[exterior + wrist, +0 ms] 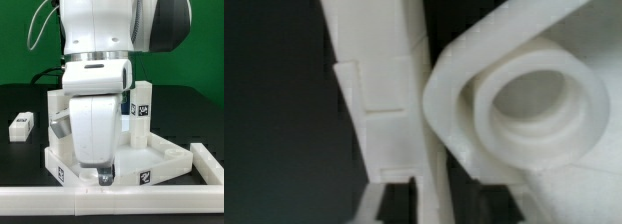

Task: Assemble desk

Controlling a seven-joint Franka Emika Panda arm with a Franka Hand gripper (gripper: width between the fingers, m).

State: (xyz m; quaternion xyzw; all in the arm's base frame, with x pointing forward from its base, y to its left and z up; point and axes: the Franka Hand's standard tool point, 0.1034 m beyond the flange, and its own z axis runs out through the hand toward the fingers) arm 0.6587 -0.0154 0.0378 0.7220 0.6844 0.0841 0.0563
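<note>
Listing black desk [20,100], matte, fenced along the front and the exterior view's right by white rail [205,165], backing onto green wall [10,50]. Cataloguing tabletop [165,152] lying flat mid-desk, rim upward, tags facing front. Noting upright leg [140,105] standing at tabletop's far side, tag showing. Noting loose leg [22,125] lying on bare desk, well apart toward the exterior view's left. Recording gripper [103,180] hanging low at tabletop's near rim, over the gap between that wall and white rail, beside round socket [544,100]. Noting it slack, not clamped.
</note>
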